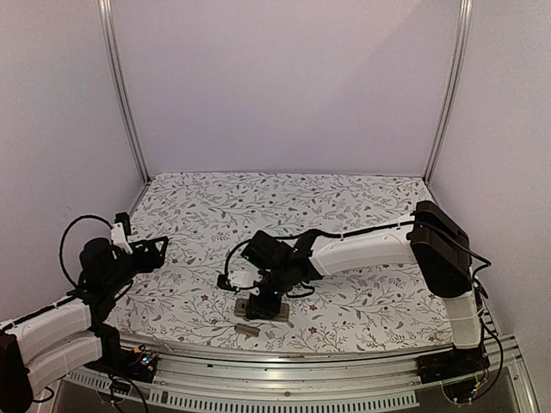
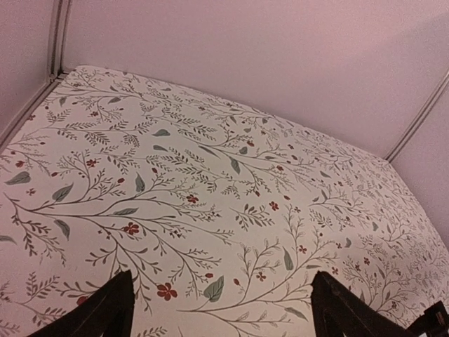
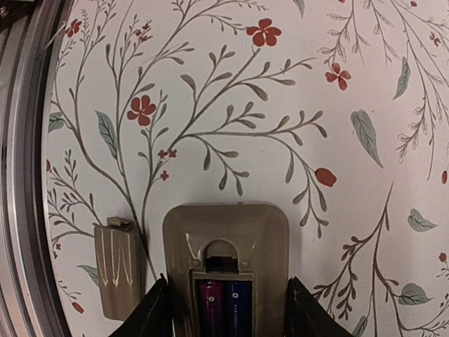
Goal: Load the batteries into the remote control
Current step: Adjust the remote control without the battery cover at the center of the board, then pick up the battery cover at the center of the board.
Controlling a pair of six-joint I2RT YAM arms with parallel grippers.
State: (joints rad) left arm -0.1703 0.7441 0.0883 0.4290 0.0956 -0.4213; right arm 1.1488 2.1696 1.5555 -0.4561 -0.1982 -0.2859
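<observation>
Remote [image 3: 226,232] back-up on the bench [image 3: 351,84], batteries [image 3: 237,305] lying lengthwise in it.
Right hand [image 3: 226,295] apparently pinches its long sides; left hand [image 2: 221,281] gapes wide.

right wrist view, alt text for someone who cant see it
The remote control lies back up on a floral tablecloth, two batteries, one magenta and one blue, side by side in its open recess. The right tool straddles its sides, and a tan battery cover lies beside it, frame left.
</observation>
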